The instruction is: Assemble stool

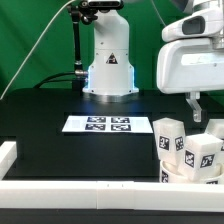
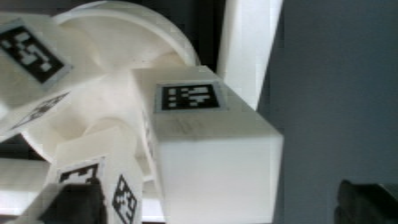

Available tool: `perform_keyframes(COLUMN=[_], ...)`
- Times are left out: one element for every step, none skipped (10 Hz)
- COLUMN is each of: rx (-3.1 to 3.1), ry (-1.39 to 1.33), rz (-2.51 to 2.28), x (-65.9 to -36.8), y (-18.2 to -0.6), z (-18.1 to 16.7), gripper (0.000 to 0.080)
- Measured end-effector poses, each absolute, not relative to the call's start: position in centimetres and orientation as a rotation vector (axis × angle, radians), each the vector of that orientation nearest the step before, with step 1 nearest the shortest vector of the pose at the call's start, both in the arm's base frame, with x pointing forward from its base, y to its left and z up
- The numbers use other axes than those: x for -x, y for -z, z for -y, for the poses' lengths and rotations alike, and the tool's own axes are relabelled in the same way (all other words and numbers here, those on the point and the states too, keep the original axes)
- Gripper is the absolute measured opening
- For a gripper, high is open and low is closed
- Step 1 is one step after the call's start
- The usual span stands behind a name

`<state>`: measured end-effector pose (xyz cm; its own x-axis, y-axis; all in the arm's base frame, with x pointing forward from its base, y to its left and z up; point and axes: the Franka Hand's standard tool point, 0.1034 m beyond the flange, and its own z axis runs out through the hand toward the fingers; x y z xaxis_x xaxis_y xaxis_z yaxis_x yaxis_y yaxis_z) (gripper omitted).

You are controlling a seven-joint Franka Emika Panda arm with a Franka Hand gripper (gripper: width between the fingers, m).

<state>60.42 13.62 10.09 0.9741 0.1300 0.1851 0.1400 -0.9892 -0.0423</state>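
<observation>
The stool [image 1: 188, 152] is seen in the exterior view at that view's lower right, its blocky white legs standing up in a cluster from the round seat [image 1: 176, 176]; each leg carries a black-and-white square tag; the nearest leg [image 1: 201, 157] is the largest in that view, with a second leg [image 1: 168, 137] just beside it toward the exterior view's left. The claw [image 1: 196, 106] is held just above the stool, slightly behind the legs; one dark finger [image 1: 196, 107] is seen hanging below the white wrist housing [image 1: 190, 64], apart from the leg tops; nothing is gripped between the jaws, which are spread wide.

In the wrist view a leg [image 2: 210, 135] fills the middle of the frame, its blank end face turned to the camera; the curved rim of the seat [image 2: 125, 40] is seen behind it; further tagged legs are crowded beside it. A dark fingertip [image 2: 370, 200] is seen at the frame's edge, clear of the leg.

The marker board [image 1: 107, 124] lies flat on the black table [image 1: 60, 150], well apart from the stool toward the exterior view's left; the white robot base [image 1: 108, 62] stands behind the board; a white border rail [image 1: 70, 188] runs along the table edge nearest the camera.
</observation>
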Motion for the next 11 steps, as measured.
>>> perform_keyframes(rx=[3.073, 3.076, 3.062, 3.046, 3.030, 3.000, 2.962, 2.931, 2.897, 2.867, 2.829], ry=[0.286, 0.288, 0.284, 0.280, 0.276, 0.268, 0.250, 0.238, 0.231, 0.225, 0.217], rz=[0.339, 0.530, 0.722, 0.833, 0.965, 1.114, 1.240, 1.330, 1.436, 1.517, 1.606], x=[-60.4, -60.4, -60.3, -60.4, -60.4, -60.3, -60.3, -60.4, -60.4, -60.4, -60.5], y=[-10.1, -10.1, -10.0, -10.1, -10.1, -10.1, -10.1, -10.1, -10.1, -10.1, -10.1], z=[-13.5, -13.7, -13.9, -13.9, -14.1, -14.2, -13.8, -13.3, -13.2, -13.1, -12.9], gripper=[0.0649, 0.0649, 0.0649, 0.0649, 0.0649, 0.0649, 0.0649, 0.0649, 0.0649, 0.0649, 0.0649])
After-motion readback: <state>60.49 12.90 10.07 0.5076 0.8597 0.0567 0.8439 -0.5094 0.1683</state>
